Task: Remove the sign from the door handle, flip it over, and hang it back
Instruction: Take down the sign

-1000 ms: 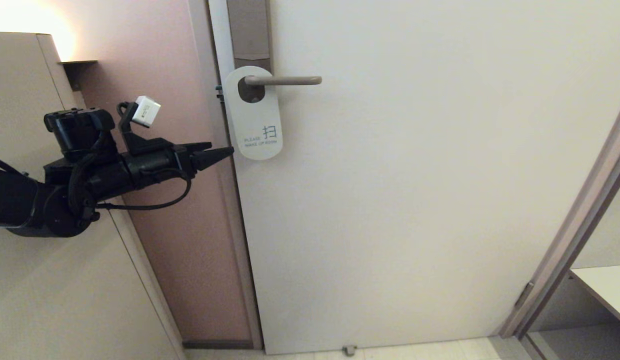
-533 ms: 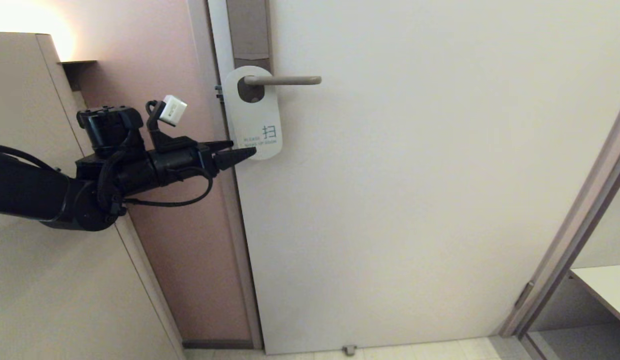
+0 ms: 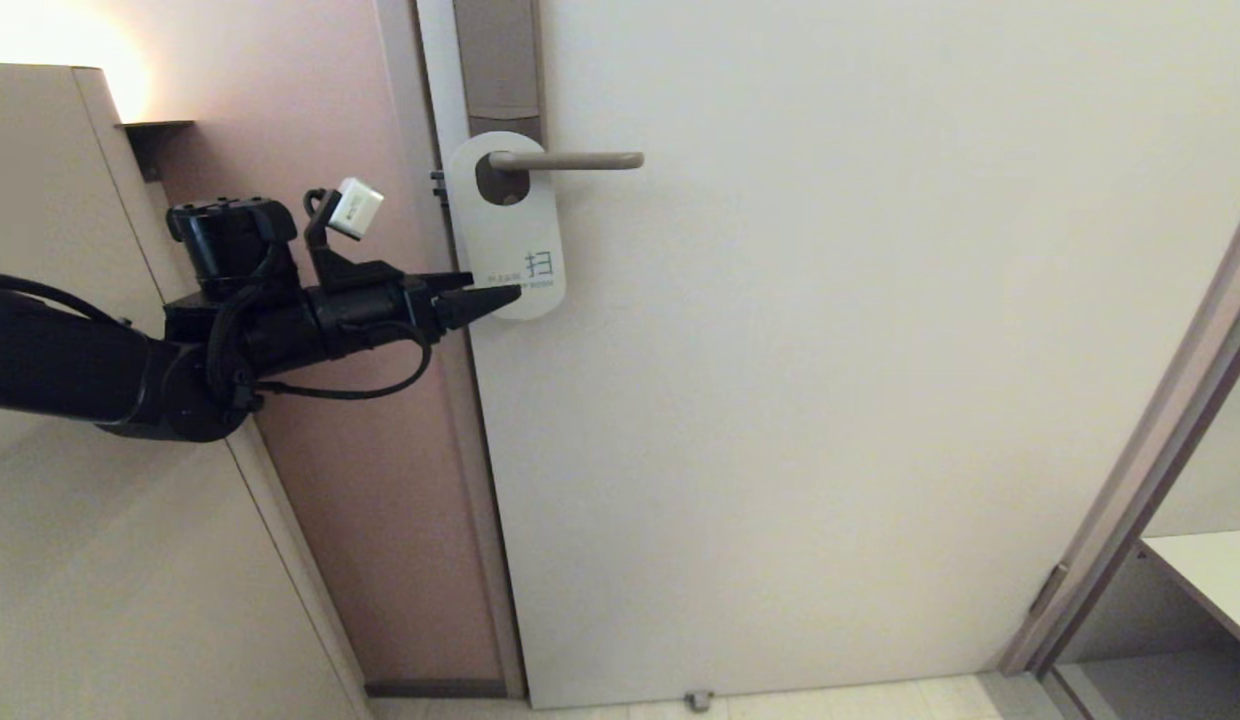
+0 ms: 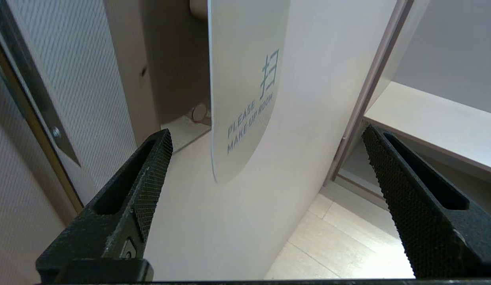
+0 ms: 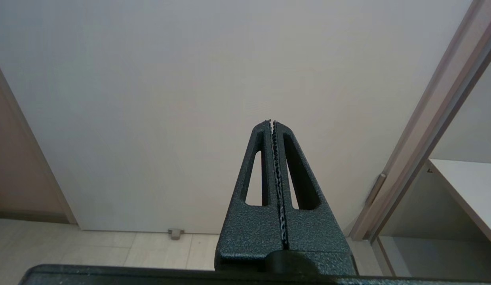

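From the head camera, the sign (image 3: 508, 225) hangs white face out on the door handle (image 3: 565, 160), its oval hole looped over the lever close to the grey-brown backplate (image 3: 498, 55), flat against the white door (image 3: 830, 400). The left gripper (image 3: 495, 290) reaches in from the left of the sign, level with its lower rounded end, and its tips overlap that end in this view; whether they touch it cannot be told from here.

In the left wrist camera, the 2 fingers (image 4: 150, 166) stand spread wide with nothing between them, and the sign (image 4: 245, 87) hangs ahead of the gap, its lower edge apart from both pads. Blue lettering reads "PLEASE MAKE UP ROOM".

In the right wrist camera, the right gripper (image 5: 272, 122) is pressed closed and empty, pointing at the door (image 5: 150, 99) well below the sign's level.
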### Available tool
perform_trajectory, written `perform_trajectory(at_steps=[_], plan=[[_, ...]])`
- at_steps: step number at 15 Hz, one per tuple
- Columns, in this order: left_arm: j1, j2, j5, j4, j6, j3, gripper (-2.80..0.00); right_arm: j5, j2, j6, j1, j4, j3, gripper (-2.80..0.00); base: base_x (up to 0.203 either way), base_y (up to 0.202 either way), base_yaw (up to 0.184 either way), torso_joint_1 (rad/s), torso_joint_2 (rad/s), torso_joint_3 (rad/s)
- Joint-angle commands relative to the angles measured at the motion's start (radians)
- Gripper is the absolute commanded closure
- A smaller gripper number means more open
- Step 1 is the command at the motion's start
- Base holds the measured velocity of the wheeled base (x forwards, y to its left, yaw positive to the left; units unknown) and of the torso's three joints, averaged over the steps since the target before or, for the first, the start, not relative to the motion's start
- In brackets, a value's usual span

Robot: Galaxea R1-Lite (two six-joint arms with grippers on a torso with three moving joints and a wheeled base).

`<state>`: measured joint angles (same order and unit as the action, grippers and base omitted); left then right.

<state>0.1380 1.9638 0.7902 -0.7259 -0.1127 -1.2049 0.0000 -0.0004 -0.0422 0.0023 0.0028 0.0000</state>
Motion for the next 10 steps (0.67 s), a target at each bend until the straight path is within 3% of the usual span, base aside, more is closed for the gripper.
perform_trajectory(at_steps=[1, 3, 8, 10], plan=[[0.008, -0.001, 0.004, 0.002, -0.001, -0.019, -2.8, 0.0, 0.0, -0.001, 0.001, 0.0, 0.0, 0.0, 0.0, 0.0, 0.0, 0.0, 0.0, 0.0], [0.02, -0.005, 0.004, 0.015, -0.037, -0.033, -2.8, 0.0, 0.0, -0.001, 0.0, 0.0, 0.0, 0.0, 0.0, 0.0, 0.0, 0.0, 0.0, 0.0], [0.024, -0.001, 0.007, 0.014, -0.047, -0.048, -2.8, 0.0, 0.0, -0.001, 0.001, 0.0, 0.0, 0.0, 0.0, 0.0, 0.0, 0.0, 0.0, 0.0], [0.027, 0.004, 0.048, 0.016, -0.048, -0.054, -2.8, 0.0, 0.0, -0.001, 0.001, 0.0, 0.0, 0.0, 0.0, 0.0, 0.0, 0.0, 0.0, 0.0]])
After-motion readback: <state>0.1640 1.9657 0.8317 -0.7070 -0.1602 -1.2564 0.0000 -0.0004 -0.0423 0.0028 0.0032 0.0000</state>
